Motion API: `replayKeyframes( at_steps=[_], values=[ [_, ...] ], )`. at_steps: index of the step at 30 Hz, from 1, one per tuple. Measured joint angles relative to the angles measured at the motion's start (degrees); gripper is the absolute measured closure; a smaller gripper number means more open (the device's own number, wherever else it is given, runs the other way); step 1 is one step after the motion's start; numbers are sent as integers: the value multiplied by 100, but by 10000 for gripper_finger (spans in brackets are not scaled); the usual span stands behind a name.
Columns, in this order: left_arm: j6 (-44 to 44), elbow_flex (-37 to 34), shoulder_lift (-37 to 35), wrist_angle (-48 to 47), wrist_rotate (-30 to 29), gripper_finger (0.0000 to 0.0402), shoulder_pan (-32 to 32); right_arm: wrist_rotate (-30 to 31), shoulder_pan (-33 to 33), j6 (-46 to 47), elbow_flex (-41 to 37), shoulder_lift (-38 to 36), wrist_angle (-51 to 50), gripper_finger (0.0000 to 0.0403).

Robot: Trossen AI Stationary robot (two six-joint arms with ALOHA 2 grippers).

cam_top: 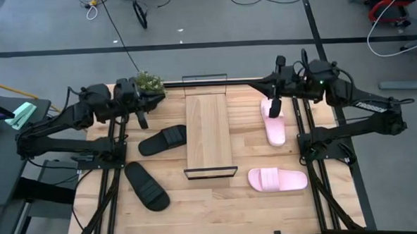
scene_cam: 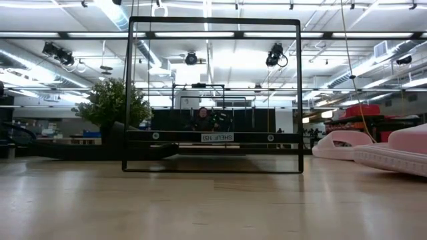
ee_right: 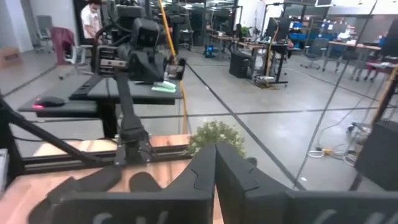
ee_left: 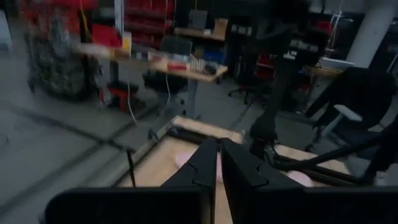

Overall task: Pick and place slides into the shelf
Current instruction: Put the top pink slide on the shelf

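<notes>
The shelf (cam_top: pixel 209 134), a light-wood plank with black wire ends, lies flat mid-table; its wire end (scene_cam: pixel 213 97) fills the low view. Two black slides (cam_top: pixel 162 140) (cam_top: pixel 146 184) lie soles down left of it. Two pink slides (cam_top: pixel 273 122) (cam_top: pixel 277 179) lie to its right and show again in the low view (scene_cam: pixel 393 153). My left gripper (cam_top: pixel 142 120) hangs shut above the table, just beyond the far black slide. My right gripper (cam_top: pixel 274 107) hangs shut over the far end of the far pink slide. Neither gripper appears in the low view. Each wrist view shows fingertips closed together (ee_left: pixel 219 149) (ee_right: pixel 216 152).
A small potted plant (cam_top: pixel 148 81) stands at the table's far edge near my left gripper and shows in the right wrist view (ee_right: pixel 214 137). Black frame rails run along both table sides. A person (ee_right: pixel 93 18) stands far off in the room.
</notes>
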Motion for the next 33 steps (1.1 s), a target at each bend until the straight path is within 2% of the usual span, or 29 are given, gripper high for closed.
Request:
replayKeyframes(
  at_steps=[4, 10, 17, 24, 28, 33],
  values=[
    [-135, -2, -46, -223, 26, 374, 50, 0, -82, -38, 198, 159, -63, 389],
    [-174, -4, -265, -563, 468, 384, 194, 15, -285, 450, 210, 235, -430, 389],
    [-254, -4, -548, -1408, 480, 388, 456, -3, -888, 703, 210, 320, -1753, 389],
    [-213, -7, -610, -1521, 480, 379, 641, -31, -1509, 642, 210, 603, -3051, 389],
    [-253, -7, -597, -1611, 484, 375, 688, -381, -2058, 567, 210, 792, -3695, 389],
    [-255, -7, -602, -1620, 480, 379, 695, -1129, -2782, 480, 210, 1232, -3913, 389]
  ],
)
